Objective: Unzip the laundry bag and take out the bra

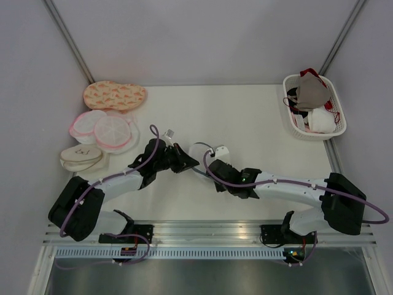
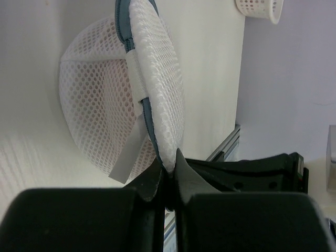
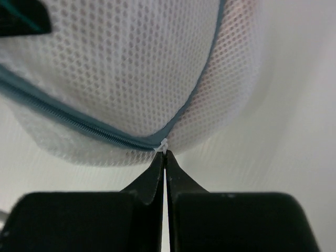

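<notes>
The laundry bag [image 1: 199, 152] sat near the middle of the bench [image 1: 245, 117], between my two arms, with its blue-grey zipper closed along the stretch I could see. My left fingers [image 2: 159, 181] were clamped on the bag's mesh rim. My right fingers [image 3: 159, 173] were pinched together on the small white zipper pull [image 3: 164, 146], and a faint pink tint showed through the mesh beside it.

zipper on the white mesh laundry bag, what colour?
Blue-grey zipper against the white mesh of the laundry bag. It shows best in the right wrist view.
</notes>
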Available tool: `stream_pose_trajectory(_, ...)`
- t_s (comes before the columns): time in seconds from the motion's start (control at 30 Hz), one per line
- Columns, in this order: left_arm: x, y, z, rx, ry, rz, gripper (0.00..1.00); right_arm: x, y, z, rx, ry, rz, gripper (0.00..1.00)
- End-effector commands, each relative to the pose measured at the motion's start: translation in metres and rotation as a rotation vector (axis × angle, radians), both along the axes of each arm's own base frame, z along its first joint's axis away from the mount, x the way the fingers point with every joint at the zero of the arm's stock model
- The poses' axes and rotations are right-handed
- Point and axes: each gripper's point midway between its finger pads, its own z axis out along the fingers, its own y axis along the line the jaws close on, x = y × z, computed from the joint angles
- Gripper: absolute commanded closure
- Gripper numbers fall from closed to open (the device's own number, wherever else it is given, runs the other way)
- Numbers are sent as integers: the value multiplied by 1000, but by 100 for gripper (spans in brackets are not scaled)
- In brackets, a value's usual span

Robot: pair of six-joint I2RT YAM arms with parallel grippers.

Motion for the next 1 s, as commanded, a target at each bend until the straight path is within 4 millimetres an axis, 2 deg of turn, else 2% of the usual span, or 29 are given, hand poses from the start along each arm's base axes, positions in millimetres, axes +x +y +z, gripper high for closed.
stream_pose_trajectory(0.0, 13, -3, 16, 24, -119, -92, 96, 18, -43, -12, -207, -28, -140, 100)
stream_pose_trajectory(0.2, 13, -18, 21, 44, -171, -243, 96, 62, -61, -8, -273, -115, -271, 100)
stream_pose_trajectory(0.23, 10, -22, 14, 45, -155, -291, 96, 67, -61, -11, -278, -118, -277, 100)
stream_pose_trajectory(0.27, 17, -27, 22, 51, -202, -327, 96, 71, -64, -11, -290, -118, -280, 99)
stream_pose_trajectory(0.33, 18, -29, 8, 90, -176, -380, 96, 79, -65, -8, -292, -129, -297, 100)
stream_pose_trajectory(0.37, 26, -34, 14, 92, -199, -389, 88, 81, -63, -4, -283, -136, -296, 99)
stream_pose_trajectory(0.43, 40, -32, -1, 156, -183, -365, 70, 82, -62, 7, -254, -153, -298, 100)
stream_pose_trajectory(0.47, 51, -34, 6, 170, -208, -348, 43, 83, -61, 12, -239, -163, -299, 100)
stream_pose_trajectory(0.5, 61, -28, -2, 229, -192, -300, 34, 82, -63, 20, -219, -177, -298, 100)
stream_pose_trajectory(0.57, 76, -24, -2, 283, -196, -248, 23, 79, -64, 26, -201, -186, -290, 99)
stream_pose_trajectory(0.6, 84, -16, -3, 324, -199, -196, 23, 78, -65, 34, -180, -198, -284, 99)
stream_pose_trajectory(0.63, 83, -9, -8, 354, -160, -162, 15, 75, -64, 35, -166, -190, -270, 99)
stream_pose_trajectory(0.7, 90, 8, -5, 418, -155, -61, 14, 71, -63, 41, -133, -192, -253, 100)
stream_pose_trajectory(0.77, 77, 24, -13, 455, -74, 2, 14, 65, -59, 41, -103, -167, -222, 100)
stream_pose_trajectory(0.83, 67, 33, 2, 421, -64, 74, 14, 60, -52, 44, -58, -153, -183, 100)
stream_pose_trajectory(0.87, 53, 39, -6, 417, -34, 83, 14, 50, -41, 44, -7, -117, -124, 99)
stream_pose_trajectory(0.9, 45, 41, 14, 374, -70, 107, 14, 48, -29, 49, 50, -116, -81, 100)
stream_pose_trajectory(0.93, 31, 41, 10, 353, -41, 118, 14, 43, -20, 51, 92, -107, -41, 100)
stream_pose_trajectory(0.97, 24, 40, 14, 334, -42, 124, 13, 35, -11, 54, 147, -93, 7, 100)
